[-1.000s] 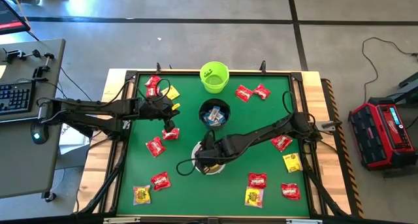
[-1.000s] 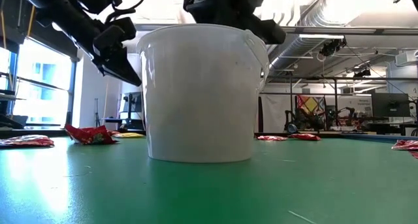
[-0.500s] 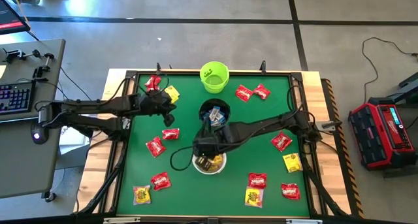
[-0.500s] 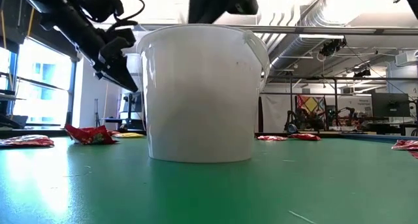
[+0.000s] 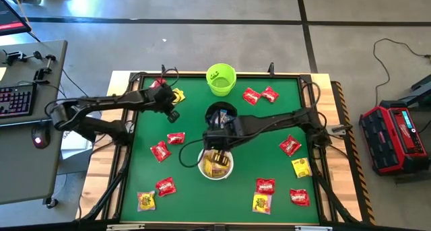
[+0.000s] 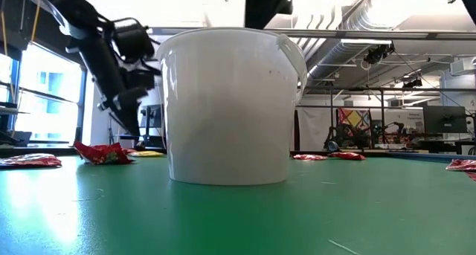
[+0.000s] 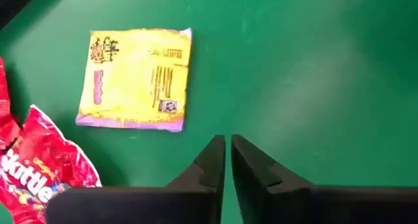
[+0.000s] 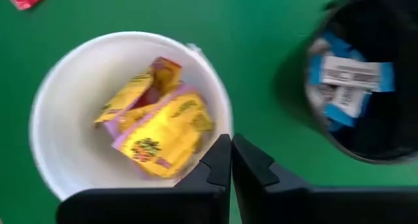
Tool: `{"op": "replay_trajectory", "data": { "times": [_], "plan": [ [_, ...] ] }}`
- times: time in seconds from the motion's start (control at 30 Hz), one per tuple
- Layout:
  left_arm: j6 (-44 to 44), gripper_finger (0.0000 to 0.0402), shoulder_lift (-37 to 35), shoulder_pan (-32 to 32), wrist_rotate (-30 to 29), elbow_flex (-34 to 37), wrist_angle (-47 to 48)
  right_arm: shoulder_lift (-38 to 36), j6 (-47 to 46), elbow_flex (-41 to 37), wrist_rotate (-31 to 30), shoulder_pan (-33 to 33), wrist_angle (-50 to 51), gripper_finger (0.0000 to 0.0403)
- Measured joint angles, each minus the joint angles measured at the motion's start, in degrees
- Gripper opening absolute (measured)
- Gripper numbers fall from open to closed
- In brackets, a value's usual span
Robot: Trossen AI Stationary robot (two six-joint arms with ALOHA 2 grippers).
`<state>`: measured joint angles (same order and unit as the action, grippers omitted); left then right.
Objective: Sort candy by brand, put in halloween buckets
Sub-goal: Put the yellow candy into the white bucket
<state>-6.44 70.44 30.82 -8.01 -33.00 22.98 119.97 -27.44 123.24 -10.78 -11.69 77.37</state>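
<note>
Three halloween buckets stand in a row down the middle of the green mat: lime green (image 5: 221,79), black (image 5: 229,110) with blue-and-white candy (image 8: 349,77), and white (image 5: 202,169) with yellow packets (image 8: 160,129). My right gripper (image 5: 214,138) (image 8: 230,140) hangs shut and empty above the gap between the black and white buckets. My left gripper (image 5: 174,115) (image 7: 227,140) is shut and empty over bare mat. A yellow packet (image 7: 137,77) lies flat just ahead of it, and a red one (image 7: 39,168) lies beside that.
Loose red and yellow packets lie flat around the mat: at the left (image 5: 160,151) (image 5: 176,138), near left (image 5: 166,186) (image 5: 146,201), far right (image 5: 251,95) (image 5: 270,93), and right to near right (image 5: 290,145) (image 5: 301,168) (image 5: 265,185) (image 5: 261,203) (image 5: 299,196). A raised frame (image 5: 316,123) borders the mat.
My right gripper has risen from over the white bucket and gone toward the far edge, up to the black bucket; the yellow packets lie in the white bucket. My left gripper has swung from beside a red packet toward the far edge, nearing the yellow packet.
</note>
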Motion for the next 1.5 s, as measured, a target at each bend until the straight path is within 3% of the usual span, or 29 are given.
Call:
{"op": "replay_trajectory", "data": {
  "times": [0.2,0.43,0.67,0.93,1.13,1.37,1.5],
  "plan": [
    [0.69,0.0079,5.9,-0.08,-2.37,-1.22,-3.88,-10.01,-3.79,-9.36,-6.97,0.19,-4.01,0.0],
    [0.62,0.0142,11.19,0.65,-7.21,-1.24,-6.61,-23.95,-10.35,-26.71,-10.56,-0.16,-13.87,0.0],
    [-0.37,0.0154,15.34,2.38,-8.58,-1.39,-8.27,-33.53,-17.37,-39.74,-13.5,-0.45,-22.22,0.0],
    [2.09,0.0154,15.97,4.33,-8.31,-1.28,-12.12,-35.66,-16.9,-42.49,-15.35,-0.31,-24.5,0.0],
    [2.81,0.0117,16.08,7.11,-8.06,-1.26,-13.1,-35.66,-16.04,-42.49,-15.93,-0.19,-24.51,0.0],
    [6.48,0.0011,17.11,8.82,-6.83,-1.24,-14.27,-35.66,-17.65,-42.49,-15.95,-0.25,-24.62,0.0],
    [8.57,0.0007,16.87,9.0,-3.43,-1.22,-14.88,-35.66,-17.68,-42.49,-15.73,-0.25,-25.29,0.0]
  ]
}}
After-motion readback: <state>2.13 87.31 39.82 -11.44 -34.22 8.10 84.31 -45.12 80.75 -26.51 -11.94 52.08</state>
